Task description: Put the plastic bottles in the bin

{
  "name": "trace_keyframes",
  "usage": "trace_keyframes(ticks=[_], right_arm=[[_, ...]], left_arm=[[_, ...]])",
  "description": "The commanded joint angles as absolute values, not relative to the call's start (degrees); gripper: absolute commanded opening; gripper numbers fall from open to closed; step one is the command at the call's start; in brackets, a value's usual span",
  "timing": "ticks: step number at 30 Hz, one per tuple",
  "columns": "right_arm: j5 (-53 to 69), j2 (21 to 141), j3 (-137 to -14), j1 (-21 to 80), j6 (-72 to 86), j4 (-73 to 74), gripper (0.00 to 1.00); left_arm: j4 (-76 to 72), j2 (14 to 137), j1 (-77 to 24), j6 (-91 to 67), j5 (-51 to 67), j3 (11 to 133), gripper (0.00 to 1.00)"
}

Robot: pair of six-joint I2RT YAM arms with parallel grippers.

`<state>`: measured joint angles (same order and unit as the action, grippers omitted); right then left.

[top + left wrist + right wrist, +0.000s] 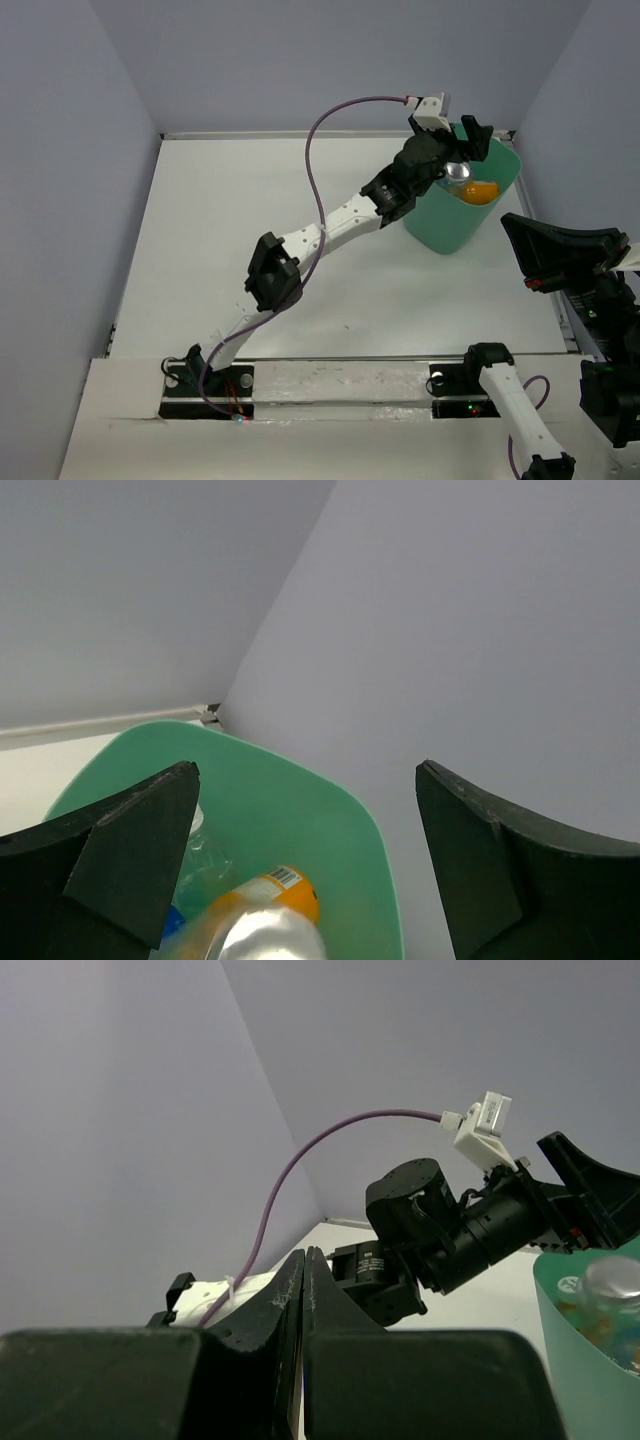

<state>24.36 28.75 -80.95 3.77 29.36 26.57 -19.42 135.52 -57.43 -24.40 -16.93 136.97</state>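
Note:
The mint-green bin (pixel 452 222) stands at the far right of the table. My left gripper (pixel 455 135) hangs over its rim, open, with nothing between its fingers (pixel 135 845). Inside the bin (pixel 335 815) lie an orange bottle (pixel 278 888) with a barcode label, a crumpled clear bottle (pixel 207 858) and, blurred just below the jaws, a silvery clear bottle (pixel 268 935). In the top view the orange bottle (pixel 479 192) and a clear bottle (pixel 458 173) show inside. My right gripper (pixel 303 1256) is shut and empty, held right of the bin (pixel 572 1360).
The left arm (pixel 330 222) stretches diagonally across the white table (pixel 250 230). Its purple cable (pixel 318 130) loops above it. Grey-lilac walls close in the back and both sides. My right gripper (pixel 515 232) sits just right of the bin.

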Motion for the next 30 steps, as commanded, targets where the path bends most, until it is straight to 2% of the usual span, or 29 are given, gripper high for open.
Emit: trace_keyframes(ticks=[1, 5, 6, 8, 14, 16, 18, 19, 20, 21, 23, 24, 30], right_arm=[[24.0, 29.3, -83.3, 3.8, 29.0, 25.9, 0.00], [23.1, 29.4, -84.7, 3.8, 29.1, 26.2, 0.00], [23.0, 29.4, -84.9, 3.8, 29.0, 26.3, 0.00], [22.2, 29.2, -85.8, 3.8, 28.3, 27.2, 0.00], [19.3, 27.4, -83.7, 3.8, 27.3, 28.3, 0.00], [19.2, 27.0, -82.7, 3.8, 26.6, 29.0, 0.07], [19.6, 26.3, -81.3, 3.8, 25.6, 29.7, 0.18], [19.6, 25.9, -80.8, 3.8, 24.1, 30.5, 0.37], [19.5, 25.5, -80.2, 3.8, 23.6, 30.7, 0.48], [18.1, 24.0, -78.4, 3.8, 22.8, 30.8, 0.68], [15.6, 21.9, -76.2, 3.8, 22.5, 30.7, 0.85], [13.1, 19.7, -74.0, 3.8, 22.1, 30.6, 0.99], [4.0, 12.9, -66.6, 3.8, 21.6, 30.6, 1.00]], left_arm=[[-23.0, 124.8, -57.8, -21.5, -15.3, 137.8, 0.99], [-19.3, 115.1, -57.8, -19.7, -15.3, 135.0, 0.99], [-18.9, 115.0, -57.9, -19.0, -15.4, 133.1, 0.99], [-17.4, 106.7, -57.8, -17.8, -16.3, 126.0, 0.99], [-16.0, 77.2, -58.0, -18.0, -22.0, 94.1, 0.99], [-13.8, 65.6, -58.0, -17.9, -23.8, 82.6, 0.99], [-11.4, 54.3, -58.0, -18.0, -24.6, 76.1, 0.99], [-8.5, 50.7, -58.0, -17.9, -24.8, 70.5, 0.99], [-6.5, 47.4, -58.0, -18.0, -25.6, 68.5, 0.99], [-1.7, 41.6, -58.0, -18.5, -26.7, 65.8, 0.99], [3.4, 36.8, -58.0, -18.5, -27.6, 64.6, 0.99], [8.0, 33.1, -58.0, -18.7, -28.4, 64.1, 0.99], [12.9, 22.6, -58.0, -20.0, -28.7, 59.0, 0.99]])
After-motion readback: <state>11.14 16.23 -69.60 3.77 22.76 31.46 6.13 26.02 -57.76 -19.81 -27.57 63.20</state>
